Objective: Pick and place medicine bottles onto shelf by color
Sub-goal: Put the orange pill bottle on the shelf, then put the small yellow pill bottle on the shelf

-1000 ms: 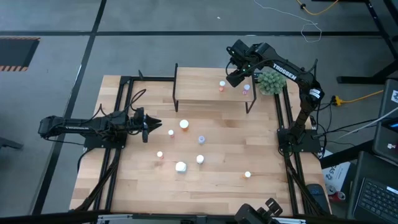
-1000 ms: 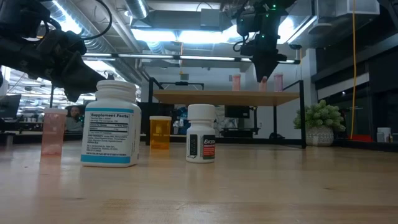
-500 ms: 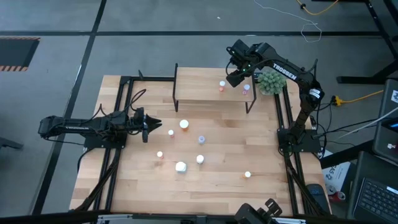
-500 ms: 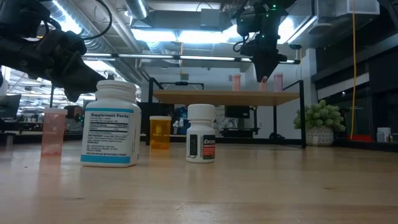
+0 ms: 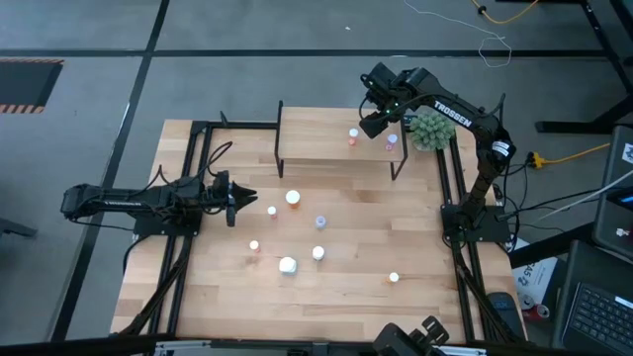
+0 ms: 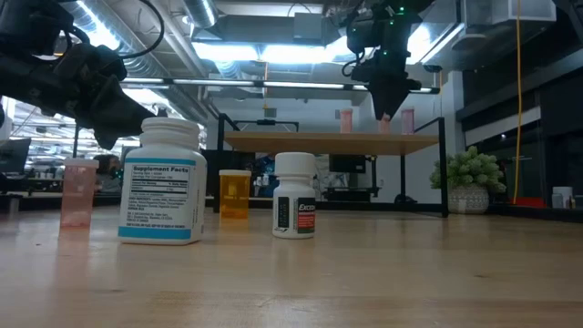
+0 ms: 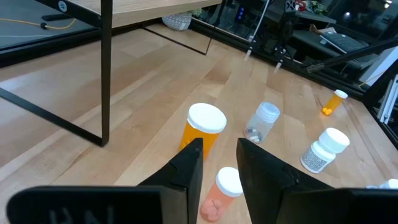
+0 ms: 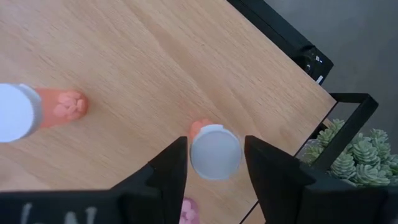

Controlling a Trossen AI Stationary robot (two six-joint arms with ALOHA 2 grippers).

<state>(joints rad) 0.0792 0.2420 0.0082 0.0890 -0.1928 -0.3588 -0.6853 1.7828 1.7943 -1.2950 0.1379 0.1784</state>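
Right gripper (image 5: 375, 123) over the shelf (image 5: 316, 138) at its 3 o'clock end, fingers parted wide around, not touching, a white-capped pink bottle (image 8: 214, 151) upright on the board. Another pink bottle (image 5: 353, 133) just beside, toward 9 o'clock. Left gripper (image 5: 240, 198) idle at table's 9 o'clock, narrowly parted, empty.

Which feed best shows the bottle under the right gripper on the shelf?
The right wrist view: the white-capped pink bottle sits between the right gripper fingers, on the shelf. In the high view the gripper hides it; the low view shows only a sliver below the fingertips. The left wrist view misses it.
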